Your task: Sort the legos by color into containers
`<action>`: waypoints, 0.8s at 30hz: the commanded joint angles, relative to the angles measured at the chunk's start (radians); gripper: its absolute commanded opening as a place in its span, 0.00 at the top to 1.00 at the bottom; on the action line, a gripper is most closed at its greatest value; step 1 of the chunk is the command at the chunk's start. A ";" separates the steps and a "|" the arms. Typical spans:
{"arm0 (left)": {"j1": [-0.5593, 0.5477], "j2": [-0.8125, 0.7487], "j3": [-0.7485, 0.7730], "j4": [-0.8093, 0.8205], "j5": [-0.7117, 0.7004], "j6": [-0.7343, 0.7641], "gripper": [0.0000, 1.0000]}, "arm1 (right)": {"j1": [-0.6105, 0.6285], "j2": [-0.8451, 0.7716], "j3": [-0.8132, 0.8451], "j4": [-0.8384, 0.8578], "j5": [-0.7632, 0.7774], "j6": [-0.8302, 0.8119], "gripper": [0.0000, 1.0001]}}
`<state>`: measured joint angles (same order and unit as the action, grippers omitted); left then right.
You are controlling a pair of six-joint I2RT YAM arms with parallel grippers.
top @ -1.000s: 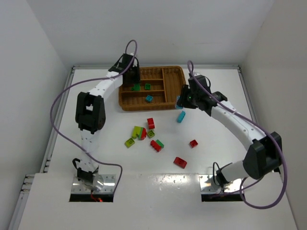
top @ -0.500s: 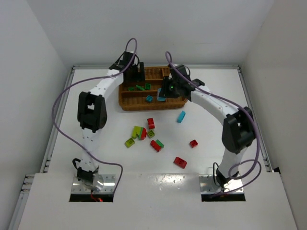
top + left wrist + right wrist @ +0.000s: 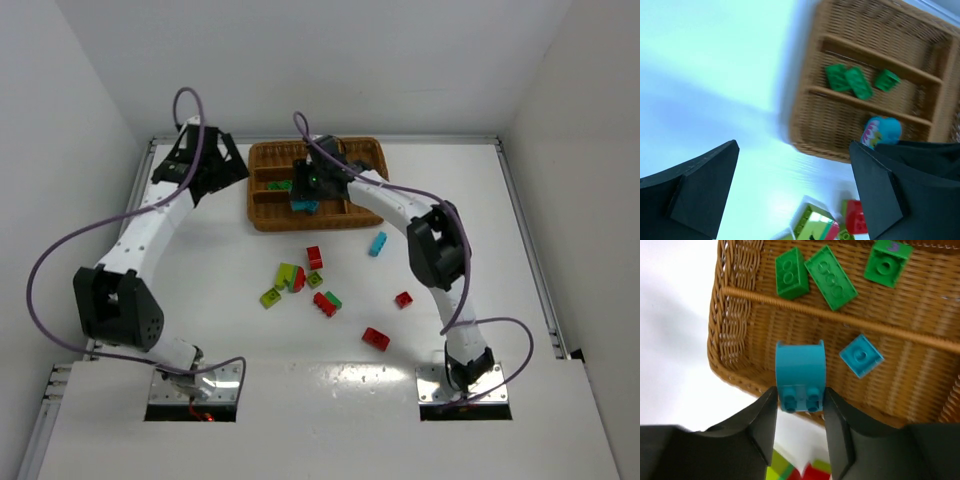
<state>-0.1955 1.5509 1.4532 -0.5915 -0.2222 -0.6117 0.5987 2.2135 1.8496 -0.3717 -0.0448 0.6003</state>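
Observation:
The wicker tray (image 3: 365, 218) stands at the back centre. My right gripper (image 3: 303, 192) (image 3: 800, 399) hangs over its near slot, shut on a cyan brick (image 3: 800, 371) (image 3: 883, 131). A second cyan brick (image 3: 861, 356) lies in that slot. Three dark green bricks (image 3: 830, 276) (image 3: 850, 80) lie in the slot behind it. My left gripper (image 3: 215, 168) (image 3: 795, 192) is open and holds nothing, left of the tray above bare table. Loose on the table are a cyan brick (image 3: 377, 243), red bricks (image 3: 314, 257) (image 3: 376, 339) and lime ones (image 3: 287, 273).
White walls close in the table at the back and on both sides. A red brick (image 3: 403, 299) and a red-and-green cluster (image 3: 325, 301) lie mid-table. The right arm's links arch over the tray's right half.
My left gripper opened over the tray, then swung away to the left. My right gripper carried the cyan brick leftward over the tray's near slot.

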 commanded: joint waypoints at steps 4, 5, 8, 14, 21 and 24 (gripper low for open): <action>0.042 -0.113 -0.105 -0.004 -0.037 -0.056 0.01 | 0.013 0.013 0.100 -0.019 0.063 -0.005 0.07; 0.042 -0.123 -0.105 -0.004 -0.037 -0.046 0.01 | 0.013 -0.029 0.073 -0.029 0.083 -0.005 0.05; 0.042 -0.153 -0.145 -0.004 -0.019 -0.036 0.01 | 0.003 -0.182 -0.075 -0.013 0.216 0.015 0.05; 0.010 -0.187 -0.182 0.009 0.006 0.019 0.01 | -0.007 -0.507 -0.522 -0.041 0.448 0.096 0.05; -0.027 -0.230 -0.289 0.021 0.046 0.029 0.01 | -0.022 -0.552 -0.636 -0.265 0.534 0.260 0.04; -0.036 -0.230 -0.323 0.033 0.055 0.029 0.01 | -0.057 -0.552 -0.720 -0.192 0.479 0.311 0.05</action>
<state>-0.2222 1.3396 1.1534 -0.5858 -0.1860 -0.5945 0.5766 1.6535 1.1954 -0.5621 0.4206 0.8021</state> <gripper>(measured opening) 0.989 0.951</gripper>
